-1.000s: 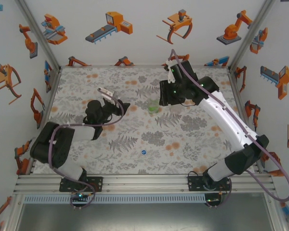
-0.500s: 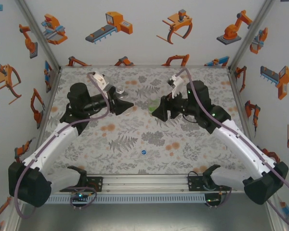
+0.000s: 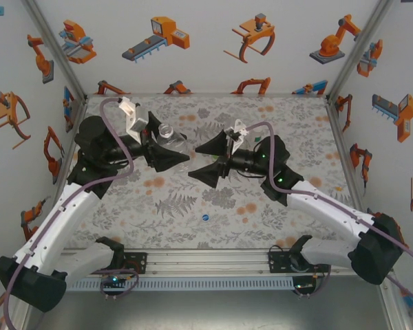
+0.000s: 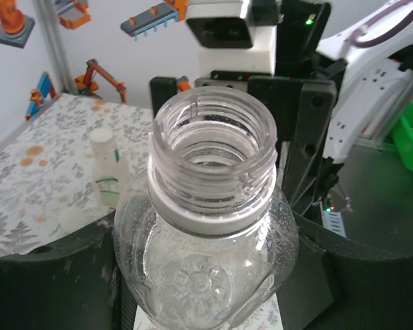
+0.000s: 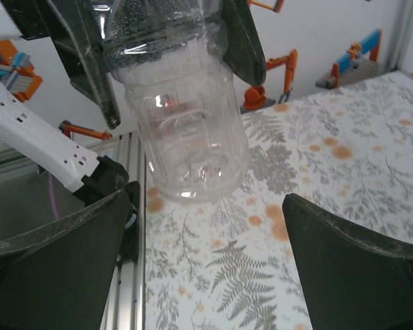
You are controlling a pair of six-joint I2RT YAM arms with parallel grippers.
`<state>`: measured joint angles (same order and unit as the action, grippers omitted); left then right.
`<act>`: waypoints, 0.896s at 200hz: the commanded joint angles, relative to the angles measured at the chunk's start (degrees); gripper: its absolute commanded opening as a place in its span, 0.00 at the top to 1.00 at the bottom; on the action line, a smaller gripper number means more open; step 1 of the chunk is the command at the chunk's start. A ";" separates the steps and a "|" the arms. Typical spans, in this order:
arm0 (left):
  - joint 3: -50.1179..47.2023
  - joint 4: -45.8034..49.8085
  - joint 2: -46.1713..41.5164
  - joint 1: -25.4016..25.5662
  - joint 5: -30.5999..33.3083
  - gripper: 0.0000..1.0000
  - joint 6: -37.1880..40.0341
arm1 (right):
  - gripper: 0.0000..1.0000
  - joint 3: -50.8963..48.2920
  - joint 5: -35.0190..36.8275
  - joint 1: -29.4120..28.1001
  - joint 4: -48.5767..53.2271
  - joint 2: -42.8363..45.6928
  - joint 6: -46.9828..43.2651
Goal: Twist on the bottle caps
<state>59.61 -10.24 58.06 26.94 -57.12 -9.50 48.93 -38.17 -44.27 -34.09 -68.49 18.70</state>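
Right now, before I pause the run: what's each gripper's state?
The left gripper is shut on the uncapped clear bottle.
The right gripper is open, holding nothing.

The bottle (image 4: 206, 275) is clear, glossy plastic, smooth apart from its moulded thread and ribs, with 1 matt white plastic ring (image 4: 206, 210) on the neck. The fingers (image 5: 55, 268) of the right gripper (image 5: 206, 234) are matt black plastic, faintly dusty and scuffed. The arm shell (image 3: 323, 208) is smooth, glossy white plastic. The table cover (image 3: 227, 199) looks matt, printed with leaves. The rail (image 3: 206, 265) is brushed metal.
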 commanded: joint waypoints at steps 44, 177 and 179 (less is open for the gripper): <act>2.95 -2.82 -1.23 1.61 -2.56 0.57 -5.82 | 0.20 3.42 -4.52 -5.20 -16.09 -5.97 0.04; 0.62 -9.66 -1.83 1.84 -0.14 0.20 -9.11 | 0.68 3.73 -1.19 -5.95 -20.94 -6.92 3.19; 0.40 -10.38 -1.88 1.94 0.03 0.19 -9.39 | 0.69 3.68 -1.09 -5.97 -21.33 -7.01 3.41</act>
<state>60.99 -13.23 56.90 28.51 -58.39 -15.59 50.54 -40.71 -49.76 -49.19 -75.85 20.01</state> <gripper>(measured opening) 0.763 0.595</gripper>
